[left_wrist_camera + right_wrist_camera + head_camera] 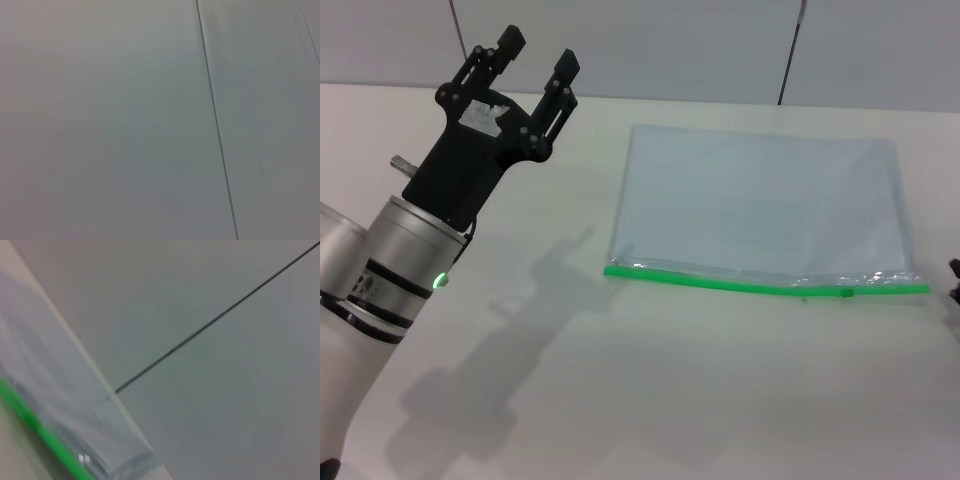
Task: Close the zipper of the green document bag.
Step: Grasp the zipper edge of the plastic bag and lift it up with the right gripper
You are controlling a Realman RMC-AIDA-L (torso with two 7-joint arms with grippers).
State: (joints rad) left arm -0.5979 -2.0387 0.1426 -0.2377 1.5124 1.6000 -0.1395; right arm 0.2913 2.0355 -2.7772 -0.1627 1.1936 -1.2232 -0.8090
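White tabletop (650,400) runs back to a pale grey wall. Toward the table's near-left corner rises the left arm; the left gripper (532,68) is lifted well above the surface, fingers spread apart and holding nothing. Farther back, toward the right edge, the green document bag (760,205) lies flat, its zipper (760,287) along the near long edge, running left to right. The slider tab (846,294) sits near the right end. Only a dark sliver of the right gripper (954,280) shows at the right edge; its opening cannot be told. It appears nearer the slider; the left gripper is well apart, left of the bag.
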